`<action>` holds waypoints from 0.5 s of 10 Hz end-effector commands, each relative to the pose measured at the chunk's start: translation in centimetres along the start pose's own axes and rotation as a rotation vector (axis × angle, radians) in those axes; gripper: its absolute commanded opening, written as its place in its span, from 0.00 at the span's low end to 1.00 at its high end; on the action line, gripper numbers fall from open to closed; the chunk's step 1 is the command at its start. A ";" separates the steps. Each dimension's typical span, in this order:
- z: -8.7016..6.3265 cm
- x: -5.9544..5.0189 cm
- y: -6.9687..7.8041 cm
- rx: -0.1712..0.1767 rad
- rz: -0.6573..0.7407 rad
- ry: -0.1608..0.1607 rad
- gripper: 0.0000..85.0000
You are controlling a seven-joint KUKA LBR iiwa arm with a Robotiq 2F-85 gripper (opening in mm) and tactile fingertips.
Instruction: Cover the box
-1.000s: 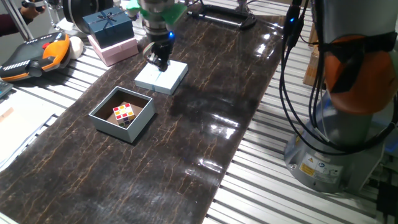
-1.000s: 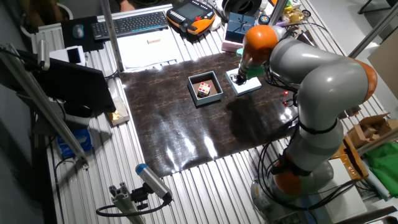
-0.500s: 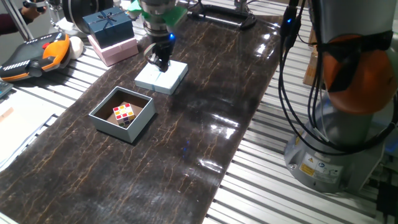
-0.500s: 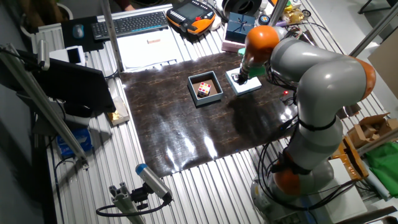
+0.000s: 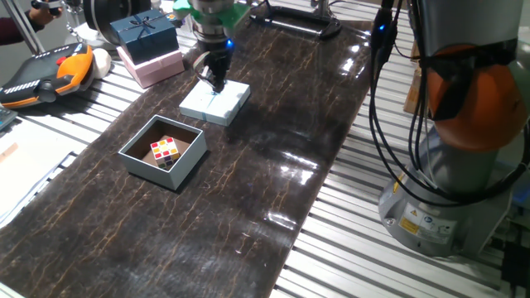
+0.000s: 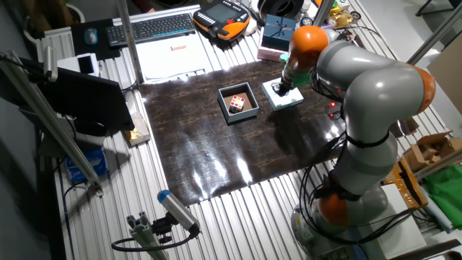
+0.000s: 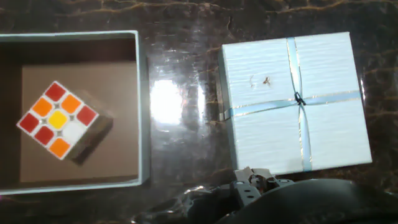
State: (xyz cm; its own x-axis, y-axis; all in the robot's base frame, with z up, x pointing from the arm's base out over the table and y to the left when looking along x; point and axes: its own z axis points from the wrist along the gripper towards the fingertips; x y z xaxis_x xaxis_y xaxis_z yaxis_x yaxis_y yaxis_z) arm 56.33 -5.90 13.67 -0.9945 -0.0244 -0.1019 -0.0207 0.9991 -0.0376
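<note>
The box (image 5: 162, 151) is a small pale grey-blue square with dark inner walls, open on the dark mat, and a coloured puzzle cube (image 5: 164, 150) lies inside it. Its flat pale lid (image 5: 215, 102), tied with a thin ribbon, lies just behind it on the mat. My gripper (image 5: 218, 83) hangs over the lid's far part, pointing down; its fingers read as one narrow dark tip, and they are shut. The other fixed view has the box (image 6: 238, 103), the lid (image 6: 283, 94) and the gripper (image 6: 284, 87). From the hand, the box (image 7: 142, 112) is left and the lid (image 7: 292, 102) right.
A dark blue ribboned gift box (image 5: 145, 35) sits on a pink box (image 5: 153, 64) at the mat's back left corner. An orange and black pendant (image 5: 45, 73) lies to the left. The robot base (image 5: 451, 165) and its cables stand on the right.
The gripper has shifted slightly along the lid and its fingers have stayed shut. The lid and the box have not moved.
</note>
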 end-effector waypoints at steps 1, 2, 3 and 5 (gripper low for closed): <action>0.1 -0.1 -0.1 -0.002 -0.001 0.001 0.01; 0.2 -0.4 -0.2 -0.001 -0.001 0.006 0.01; 0.2 -0.4 -0.2 0.002 -0.005 0.012 0.01; 0.2 -0.4 -0.2 -0.004 -0.015 0.019 0.01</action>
State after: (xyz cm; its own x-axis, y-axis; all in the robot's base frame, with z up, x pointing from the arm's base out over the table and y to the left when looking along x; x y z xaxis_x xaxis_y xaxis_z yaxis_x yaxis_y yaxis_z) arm 56.73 -6.08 13.53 -0.9958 -0.0390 -0.0823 -0.0362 0.9987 -0.0353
